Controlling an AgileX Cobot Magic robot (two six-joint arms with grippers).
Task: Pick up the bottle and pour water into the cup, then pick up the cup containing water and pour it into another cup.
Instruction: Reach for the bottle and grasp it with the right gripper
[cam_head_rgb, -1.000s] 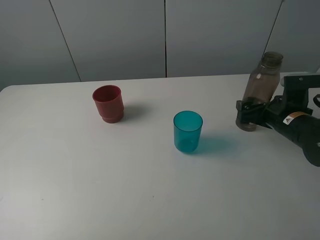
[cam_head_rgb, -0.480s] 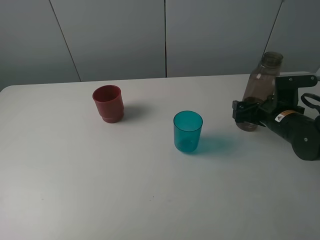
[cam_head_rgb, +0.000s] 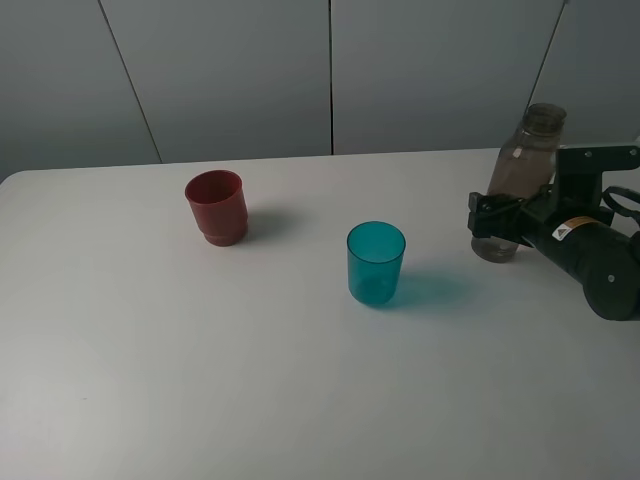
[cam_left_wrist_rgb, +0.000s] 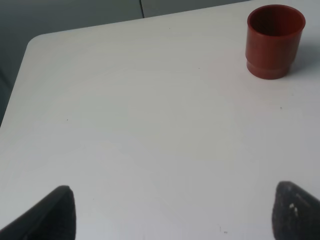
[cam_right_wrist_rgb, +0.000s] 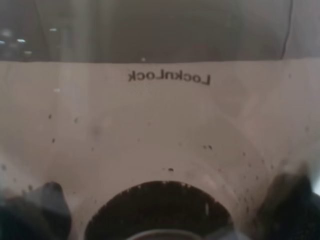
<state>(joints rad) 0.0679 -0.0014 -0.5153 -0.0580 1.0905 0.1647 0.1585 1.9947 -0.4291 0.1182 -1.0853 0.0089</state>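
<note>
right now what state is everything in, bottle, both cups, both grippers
bottle: upright, unclear if gripped
teal cup: upright, standing free, no water visible
red cup: upright, standing free, looks empty inside
left gripper: open, holding nothing
right gripper: around the bottle, grip unclear

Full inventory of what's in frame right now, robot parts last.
bottle: 1, see-through grey-brown, far right of the table
teal cup: 1, see-through teal, mid table, upright
red cup: 1, dark red, left of the teal cup and farther back, upright
table: 1, white, under everything
wall panels: several, grey, behind the table
left tool: 1, black, open, over bare table, holding nothing
right tool: 1, black, around the bottle's lower part; grip unclear
</note>
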